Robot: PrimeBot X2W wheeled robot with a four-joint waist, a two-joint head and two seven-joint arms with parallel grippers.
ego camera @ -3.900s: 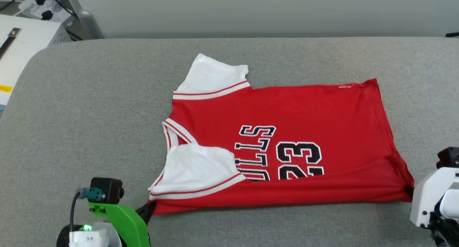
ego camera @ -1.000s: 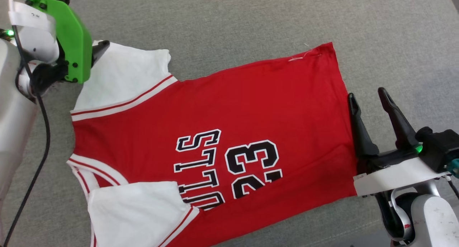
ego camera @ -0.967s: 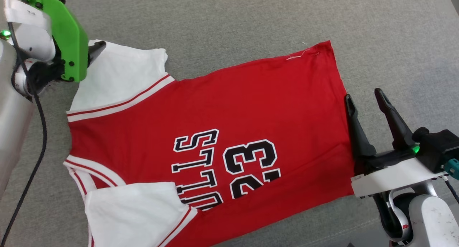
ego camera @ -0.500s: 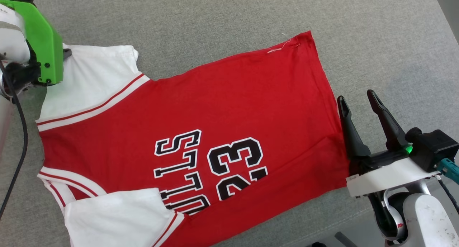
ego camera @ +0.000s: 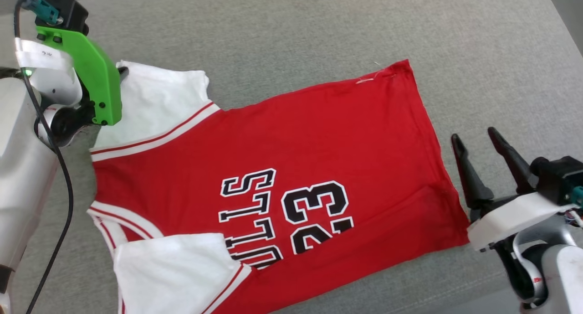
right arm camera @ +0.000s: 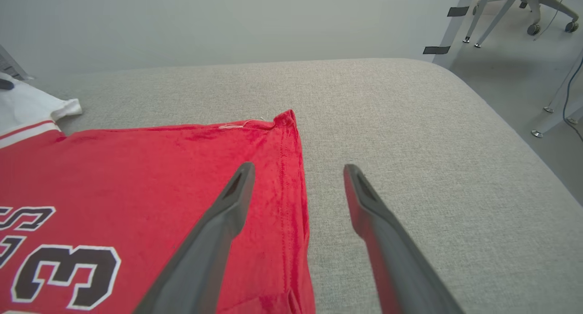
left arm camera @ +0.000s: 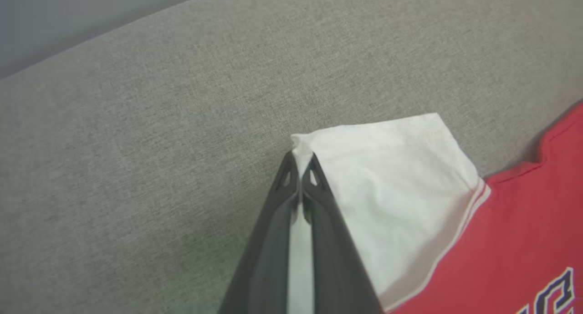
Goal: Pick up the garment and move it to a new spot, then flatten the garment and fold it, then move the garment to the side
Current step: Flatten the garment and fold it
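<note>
- Pinching a white sleeve point(left arm camera: 391, 168) corner of the jersey point(ego camera: 319, 141), the left gripper point(left arm camera: 298, 161) is closed.
- The jersey lies flat on the grey cushion point(ego camera: 273, 27), its long axis toward the right gripper point(ego camera: 473, 134), spread empty beside the hem point(right arm camera: 291, 191).

Left hand point(left arm camera: 298, 161): green bracket point(ego camera: 98, 77), black cable point(ego camera: 71, 200); right hand point(ego camera: 473, 134): white plate point(ego camera: 514, 213), long dark tapered fingers point(ego camera: 473, 182).
</note>
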